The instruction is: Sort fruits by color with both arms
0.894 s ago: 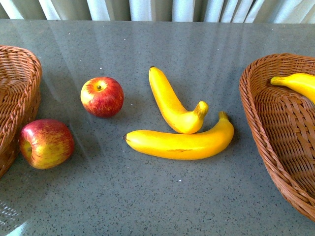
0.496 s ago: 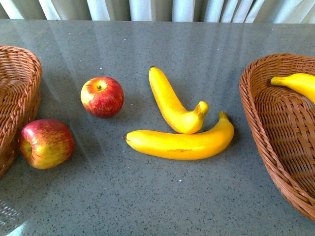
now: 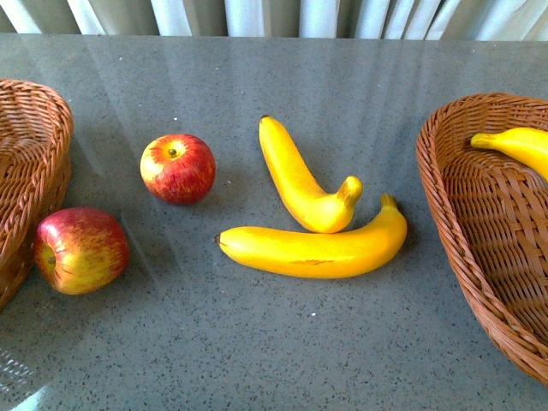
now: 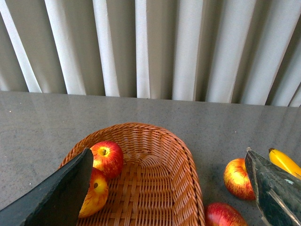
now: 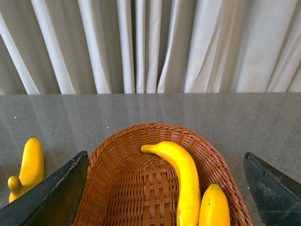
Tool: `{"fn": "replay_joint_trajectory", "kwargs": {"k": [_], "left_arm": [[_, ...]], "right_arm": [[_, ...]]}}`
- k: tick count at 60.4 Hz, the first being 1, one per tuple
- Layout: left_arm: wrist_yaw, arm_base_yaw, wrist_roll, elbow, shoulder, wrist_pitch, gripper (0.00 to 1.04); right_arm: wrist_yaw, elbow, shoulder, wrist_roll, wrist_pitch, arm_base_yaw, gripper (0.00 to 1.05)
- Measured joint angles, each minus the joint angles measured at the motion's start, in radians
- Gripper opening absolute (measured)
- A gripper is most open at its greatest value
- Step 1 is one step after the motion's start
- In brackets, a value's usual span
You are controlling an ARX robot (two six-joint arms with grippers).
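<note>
In the front view two red-yellow apples [image 3: 178,169] [image 3: 81,249] lie on the grey table beside the left basket. Two yellow bananas [image 3: 301,180] [image 3: 315,248] lie touching at the centre, and another banana [image 3: 518,147] lies in the right basket. Neither arm shows there. My left gripper [image 4: 168,151] is open and empty above the left basket [image 4: 181,155], which holds two apples [image 4: 107,159] [image 4: 94,193]. My right gripper [image 5: 165,154] is open and empty above the right basket [image 5: 101,165], which holds two bananas [image 5: 181,179] [image 5: 214,207].
The wicker baskets stand at the table's left edge [image 3: 34,145] and right edge [image 3: 462,223]. Pale curtains [image 3: 274,17] hang behind the table's far edge. The two loose apples [image 4: 238,179] [image 4: 225,215] also show in the left wrist view, beside the basket.
</note>
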Motion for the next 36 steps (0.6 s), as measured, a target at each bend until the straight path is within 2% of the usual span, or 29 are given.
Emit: {"fn": "replay_joint_trajectory", "kwargs": {"k": [11, 13, 16, 19, 22, 36], "left_arm": [[0.007, 0.001, -0.001, 0.001, 0.001, -0.002, 0.96], [0.129, 0.032, -0.052, 0.032, 0.037, -0.094, 0.96], [0.262, 0.043, -0.130, 0.103, 0.142, -0.245, 0.96], [0.306, 0.019, -0.196, 0.133, 0.206, -0.289, 0.96], [0.279, -0.037, -0.256, 0.157, 0.277, -0.280, 0.96], [-0.065, -0.403, -0.365, 0.274, 0.619, -0.079, 0.96]], "right_arm": [[0.000, 0.000, 0.000, 0.000, 0.000, 0.000, 0.96], [0.001, 0.000, 0.000, 0.000, 0.000, 0.000, 0.96], [0.001, 0.000, 0.000, 0.000, 0.000, 0.000, 0.96], [0.000, 0.000, 0.000, 0.000, 0.000, 0.000, 0.96], [-0.001, 0.000, 0.000, 0.000, 0.000, 0.000, 0.96], [0.001, 0.000, 0.000, 0.000, 0.000, 0.000, 0.96]]}}
